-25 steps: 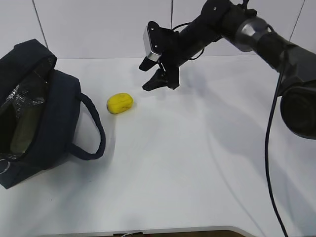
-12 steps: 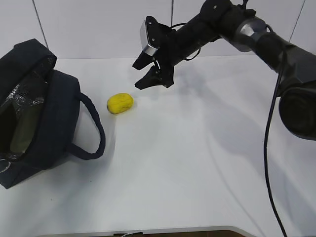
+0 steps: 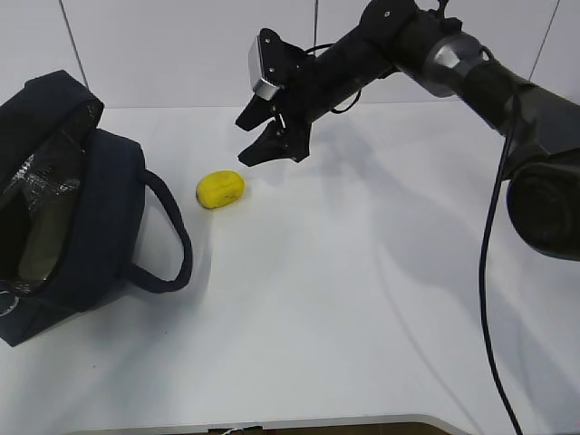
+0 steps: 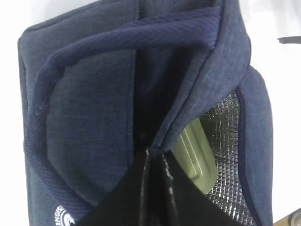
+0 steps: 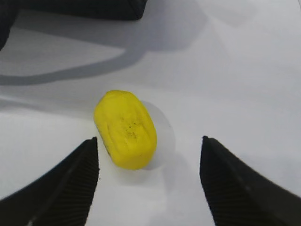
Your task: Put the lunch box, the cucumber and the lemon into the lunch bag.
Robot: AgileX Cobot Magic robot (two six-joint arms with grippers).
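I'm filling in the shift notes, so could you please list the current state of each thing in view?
Bag: open, on the table, silver lining showing.
Lunch box: inside the bag, lid on.
Lemon: on the table, outside the bag, untouched.
Right gripper: open, in the air just beyond the lemon, holding nothing.
Left gripper: fingers shut on the bag's edge.
Cucumber: not visible.

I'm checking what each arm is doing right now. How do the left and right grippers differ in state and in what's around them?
The left gripper is shut, pinching the edge of the lunch bag; the right gripper is open and holds nothing. The left gripper sits at the bag's mouth, whereas the right gripper hangs above the table with the lemon lying between its fingers' line. Both have dark fingers.
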